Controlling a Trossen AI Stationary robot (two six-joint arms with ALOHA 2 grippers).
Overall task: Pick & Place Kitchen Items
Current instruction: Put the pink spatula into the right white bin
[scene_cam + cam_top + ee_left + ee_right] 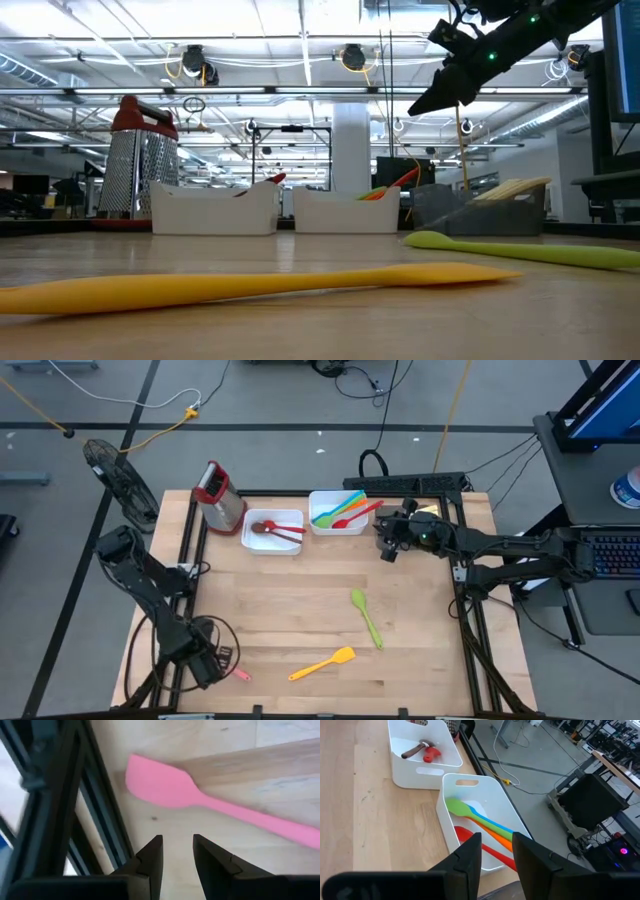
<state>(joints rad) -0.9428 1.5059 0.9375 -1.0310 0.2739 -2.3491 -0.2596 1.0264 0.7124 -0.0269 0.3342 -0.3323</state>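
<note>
Pink spatula point(200, 795) just beyond left gripper point(177, 855), jaws part open, empty. Right gripper point(496, 852) part open, empty, above grey bin point(445, 815); green spatula point(366, 617) at its 6 o'clock.

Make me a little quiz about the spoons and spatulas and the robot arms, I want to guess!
1. True or false: the yellow spatula lies inside a white bin.
2. Which spatula lies by the left tool? A) pink B) blue C) brown
3. Fill in: the right tool hovers near the bin holding green, blue, orange and ____ utensils.

Key
1. False: it lies on the table, near the green spoon.
2. A: the pink spatula lies on the wood just beyond that tool's open fingers.
3. red
</note>
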